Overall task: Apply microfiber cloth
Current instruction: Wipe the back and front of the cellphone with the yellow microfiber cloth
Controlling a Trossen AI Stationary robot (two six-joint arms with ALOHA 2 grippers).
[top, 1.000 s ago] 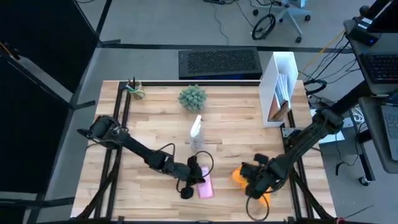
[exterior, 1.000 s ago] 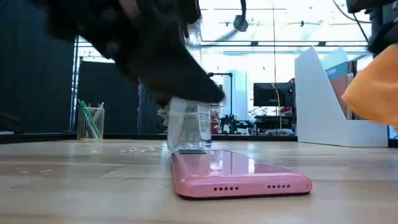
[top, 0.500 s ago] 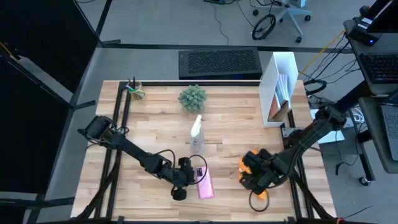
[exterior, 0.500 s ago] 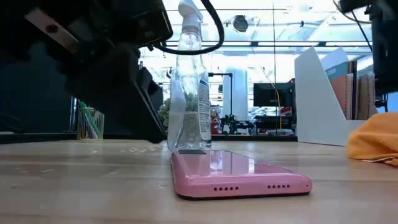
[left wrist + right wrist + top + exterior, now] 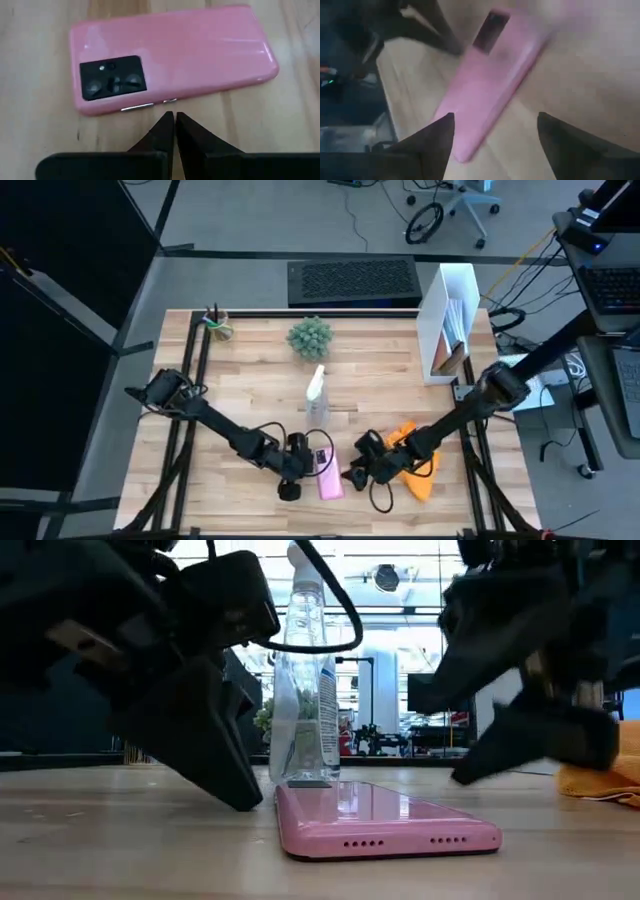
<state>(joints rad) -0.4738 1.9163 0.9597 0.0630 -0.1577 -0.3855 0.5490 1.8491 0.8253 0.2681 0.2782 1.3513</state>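
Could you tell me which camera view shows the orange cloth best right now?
The high view: the cloth lies on the table beside the right arm, mostly visible. The low view catches only an edge at the far right. Neither wrist view shows it.

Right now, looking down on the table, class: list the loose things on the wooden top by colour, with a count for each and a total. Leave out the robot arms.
Pink: 1, the phone
Orange: 1, the microfiber cloth
Clear: 1, the spray bottle
Green: 1, the small plant
White: 1, the file holder
Mesh: 1, the pen cup
Total: 6
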